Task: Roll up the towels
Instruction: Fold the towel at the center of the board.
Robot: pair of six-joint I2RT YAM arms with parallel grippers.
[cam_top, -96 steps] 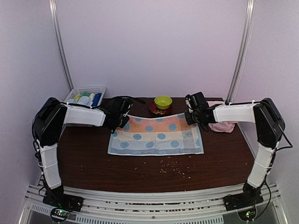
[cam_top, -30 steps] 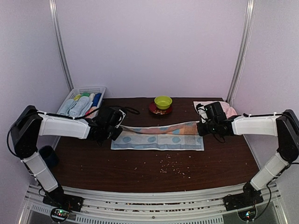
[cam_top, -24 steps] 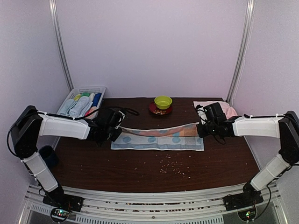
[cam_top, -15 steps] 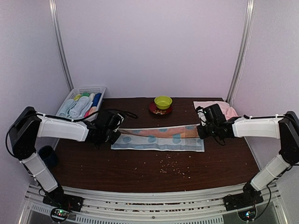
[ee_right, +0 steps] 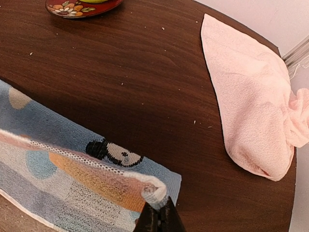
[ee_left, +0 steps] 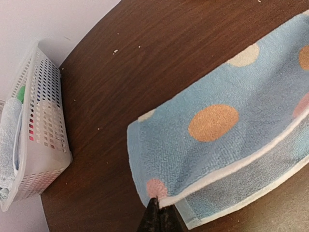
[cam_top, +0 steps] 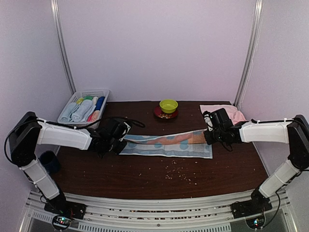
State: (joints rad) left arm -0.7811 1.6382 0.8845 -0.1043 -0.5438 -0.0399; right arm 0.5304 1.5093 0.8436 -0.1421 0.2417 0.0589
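Left tool (ee_left: 158, 212) and right tool (ee_right: 157, 212), each clamped on a corner of the blue towel (cam_top: 164, 149) stretching between them, are lowering its carried-over edge onto the near half, narrowing it for rolling.

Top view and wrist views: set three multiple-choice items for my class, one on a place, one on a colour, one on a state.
1. Where on the table does the pink towel lie?
A) near left corner
B) far right corner
C) centre

2. What colour is the small bowl?
A) white
B) black
C) green

3. The right gripper is:
A) shut on a corner of the dotted towel
B) open above the table
C) shut on the pink towel

Key: 1 B, it lies by the far right edge. 2 C, the bowl is yellow-green. 3 A, the right wrist view shows closed fingertips pinching the folded corner.
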